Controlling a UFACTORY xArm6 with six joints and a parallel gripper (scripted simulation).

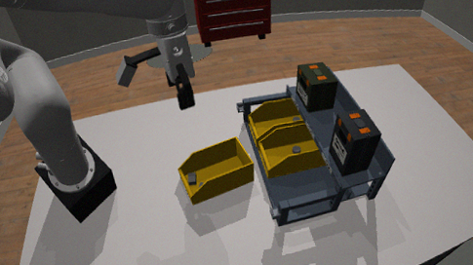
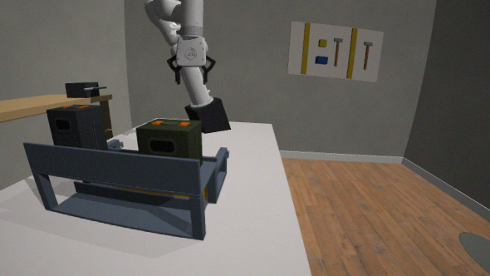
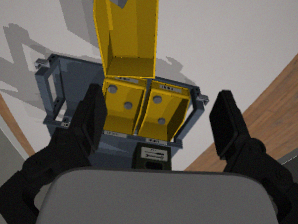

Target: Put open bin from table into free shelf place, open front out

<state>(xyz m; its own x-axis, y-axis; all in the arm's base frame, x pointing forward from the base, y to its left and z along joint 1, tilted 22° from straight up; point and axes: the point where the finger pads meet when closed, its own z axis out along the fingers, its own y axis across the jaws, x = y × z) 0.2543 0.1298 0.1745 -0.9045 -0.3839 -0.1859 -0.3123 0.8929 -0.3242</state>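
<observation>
The yellow open bin [image 1: 225,179] [image 3: 132,40] stands level on the table in front of the shelf [image 1: 300,189] [image 2: 112,166] [image 3: 75,77], its low open front turned away from the shelf. A grey part [image 1: 192,178] lies in it near the front. Two yellow bins, one nearer [image 1: 294,163] [image 3: 119,114] and one farther [image 1: 273,112] [image 3: 167,111] in the top view, stand side by side on the shelf with grey parts in them. The free place is beside the nearer one. My gripper [image 1: 155,92] [image 2: 192,81] [image 3: 159,100] is open and empty, high above the table, clear of all bins.
A green box [image 1: 319,92] [image 2: 168,139] [image 3: 151,154] and a dark grey box [image 1: 357,143] [image 2: 76,125] stand on the board at the shelf's rear. The dark grey box is behind the free place. Shelf end frames rise at both sides of the row.
</observation>
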